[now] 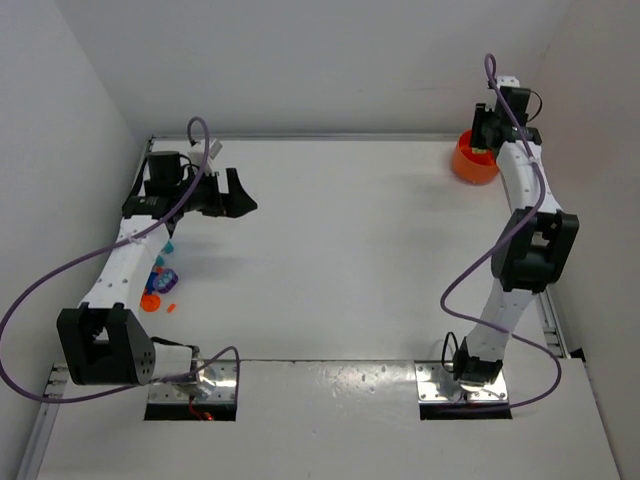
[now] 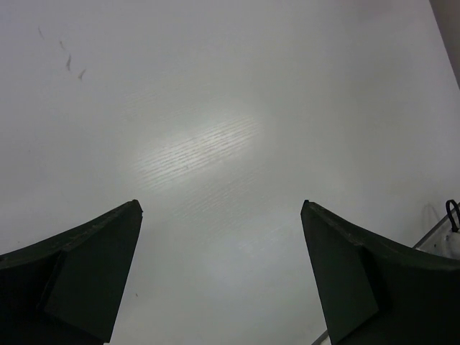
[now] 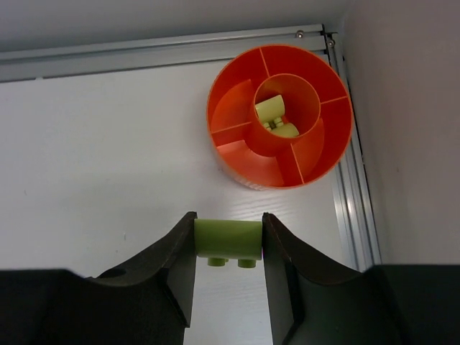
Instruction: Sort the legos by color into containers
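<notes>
Over at the far right corner, right gripper (image 3: 228, 217) is clamped on a yellow-green lego (image 3: 228, 239), one jaw on each end, studs showing. Orange tub (image 3: 248, 162) sits just ahead of the fingertips on the table (image 1: 340, 250), hard by the corner rails. Its centre well already holds matching yellow-green bricks (image 3: 272, 110); the outer wedges look bare.

Step in hand, as I read it: carry to drop, colour match is the centre well. Next move calls for bringing the brick over that well, then opening; the well is narrow, so a loose line-up could land it in a wedge.

Left gripper (image 2: 221, 208) hangs over bare table at far left, jaws wide apart, holding nothing. Unsorted legos (image 1: 160, 280) lie beside the left arm.
</notes>
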Available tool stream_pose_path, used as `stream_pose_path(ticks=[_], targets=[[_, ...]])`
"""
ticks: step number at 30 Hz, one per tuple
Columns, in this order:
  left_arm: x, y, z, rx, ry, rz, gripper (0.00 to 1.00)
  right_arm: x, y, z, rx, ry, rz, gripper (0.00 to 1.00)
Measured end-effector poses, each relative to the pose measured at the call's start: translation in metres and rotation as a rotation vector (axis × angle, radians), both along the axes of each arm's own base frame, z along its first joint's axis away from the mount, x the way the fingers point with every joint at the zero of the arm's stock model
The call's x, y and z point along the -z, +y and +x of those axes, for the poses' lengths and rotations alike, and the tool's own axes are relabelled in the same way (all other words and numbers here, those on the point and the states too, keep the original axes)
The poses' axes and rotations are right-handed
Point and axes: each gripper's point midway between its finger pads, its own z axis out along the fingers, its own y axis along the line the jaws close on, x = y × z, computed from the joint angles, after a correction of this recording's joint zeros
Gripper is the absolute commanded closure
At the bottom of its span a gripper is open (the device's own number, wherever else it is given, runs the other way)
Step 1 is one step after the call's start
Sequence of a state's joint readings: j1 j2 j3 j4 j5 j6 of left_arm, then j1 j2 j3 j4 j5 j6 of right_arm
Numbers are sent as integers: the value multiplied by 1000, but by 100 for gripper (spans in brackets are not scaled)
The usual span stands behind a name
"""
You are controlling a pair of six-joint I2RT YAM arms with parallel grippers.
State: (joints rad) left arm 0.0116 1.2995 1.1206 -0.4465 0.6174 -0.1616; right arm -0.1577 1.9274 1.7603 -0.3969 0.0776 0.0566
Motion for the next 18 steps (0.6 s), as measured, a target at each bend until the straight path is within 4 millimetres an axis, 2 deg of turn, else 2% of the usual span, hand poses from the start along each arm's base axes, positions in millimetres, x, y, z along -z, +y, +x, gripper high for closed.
stream_pose_path(ticks=[3, 9, 18], targets=[[5, 1, 2, -5, 14, 3, 1, 12, -12, 15, 43, -1, 30, 100], [14, 2, 5, -15, 43, 3, 1, 24, -34, 41, 106, -34, 72, 100], [19, 0, 9, -10, 64, -6, 1, 32, -69, 59, 179, -94, 101, 100]])
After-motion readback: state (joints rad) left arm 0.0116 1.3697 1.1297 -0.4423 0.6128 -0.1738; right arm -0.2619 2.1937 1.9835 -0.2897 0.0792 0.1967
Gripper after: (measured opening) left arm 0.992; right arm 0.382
